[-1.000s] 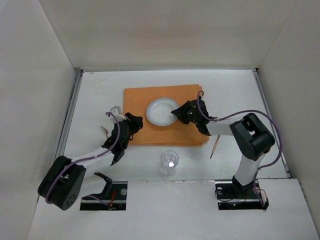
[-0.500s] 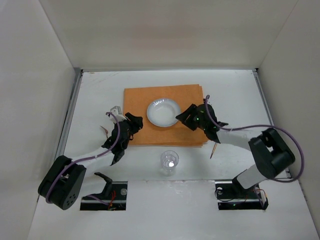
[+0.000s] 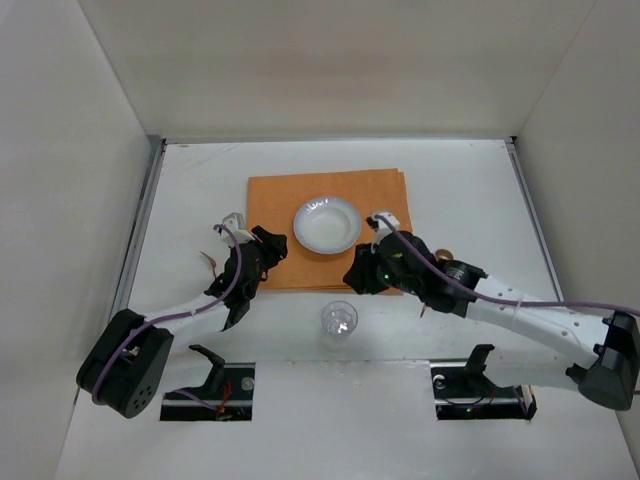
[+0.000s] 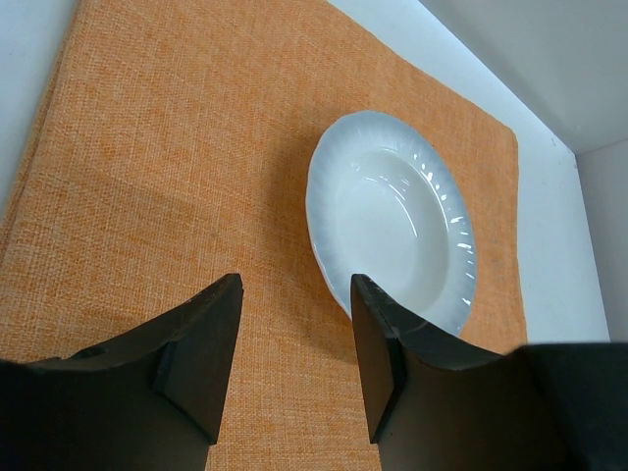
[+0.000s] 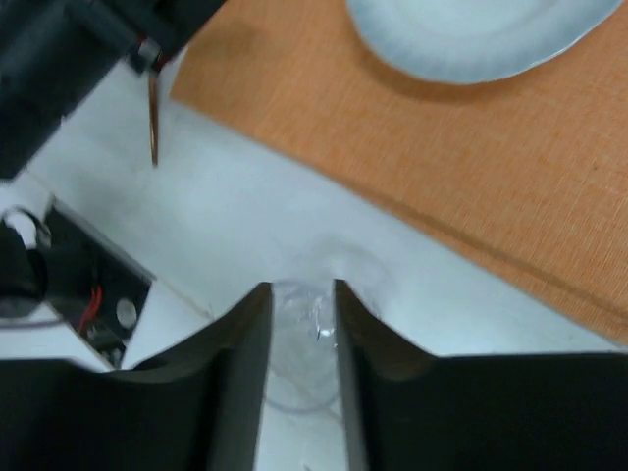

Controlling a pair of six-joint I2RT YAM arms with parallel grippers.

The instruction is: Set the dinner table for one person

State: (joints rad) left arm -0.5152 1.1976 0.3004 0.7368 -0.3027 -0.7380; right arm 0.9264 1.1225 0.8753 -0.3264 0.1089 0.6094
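The dinner table (image 3: 200, 180) is a white tabletop. An orange placemat (image 3: 275, 200) lies on it, and a white plate (image 3: 326, 224) sits on the mat. A clear glass (image 3: 338, 322) stands on the bare table in front of the mat. My right gripper (image 3: 358, 275) hovers at the mat's front edge, just behind the glass. In the right wrist view the right gripper (image 5: 302, 287) is open, and the glass (image 5: 299, 339) shows through the gap beyond the tips. My left gripper (image 4: 294, 285) is open and empty over the placemat (image 4: 196, 177), with the plate (image 4: 392, 216) to its right.
A thin brown utensil (image 3: 210, 263) lies on the table left of the left arm, and the utensil (image 5: 153, 118) also appears in the right wrist view. Another wooden piece (image 3: 428, 303) pokes out under the right arm. Grey rails and white walls edge the table.
The right arm has left the plate's right rim and swung forward and left, stretching out toward the glass. The left arm, the plate and the glass have stayed put.
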